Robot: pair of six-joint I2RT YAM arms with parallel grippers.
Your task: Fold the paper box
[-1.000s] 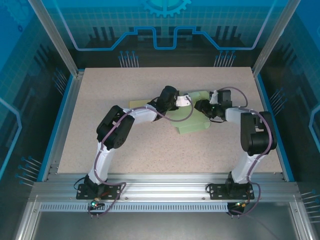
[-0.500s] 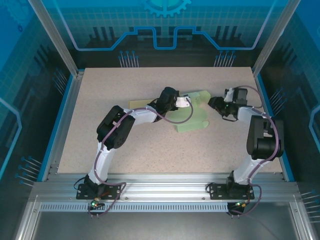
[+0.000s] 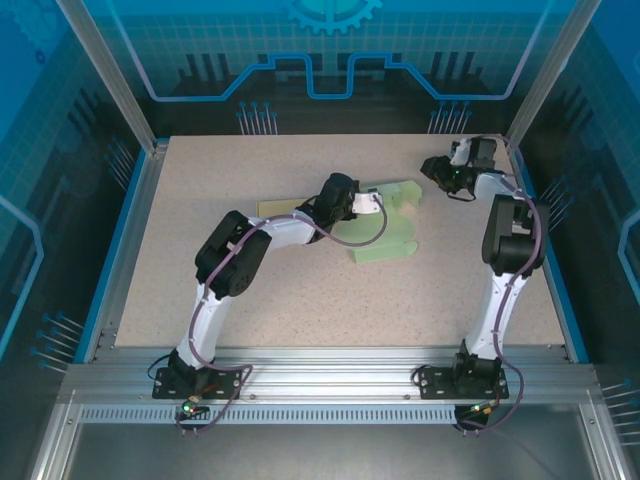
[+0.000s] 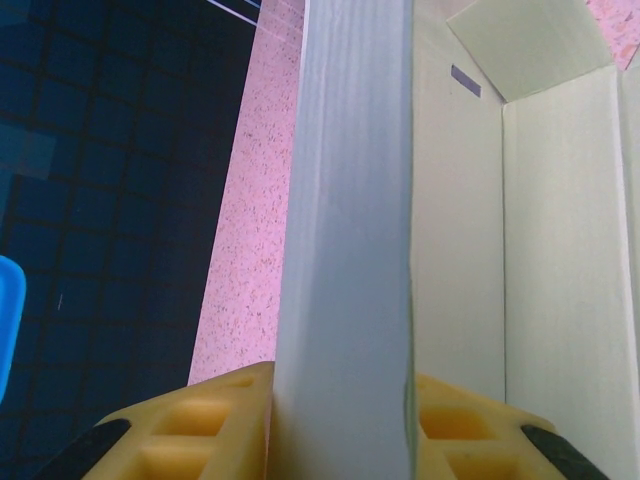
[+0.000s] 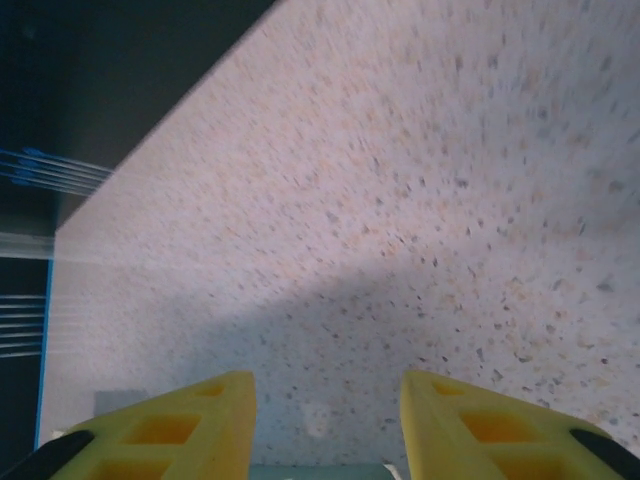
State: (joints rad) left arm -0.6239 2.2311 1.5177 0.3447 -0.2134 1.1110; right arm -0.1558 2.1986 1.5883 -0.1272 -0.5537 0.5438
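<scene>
Paper box (image 3: 386, 242) wall clamped in left gripper (image 4: 340, 405); right gripper (image 5: 325, 395) parted, empty, well apart.

The top camera sits high behind the arm bases (image 3: 195, 380), tilted down and forward, far enough back to take in the whole tabletop (image 3: 300, 290) from near edge to far edge. The left wrist camera looks out along the left claw (image 4: 340, 385), very close against an upright wall of the paper box (image 4: 345, 230), with a strip of tabletop to that wall's left. The right wrist camera looks past the right claw (image 5: 328, 395) at bare tabletop close below, near the far right corner. The top view shares the box with the left wrist view, and the far right tabletop with the right wrist view
</scene>
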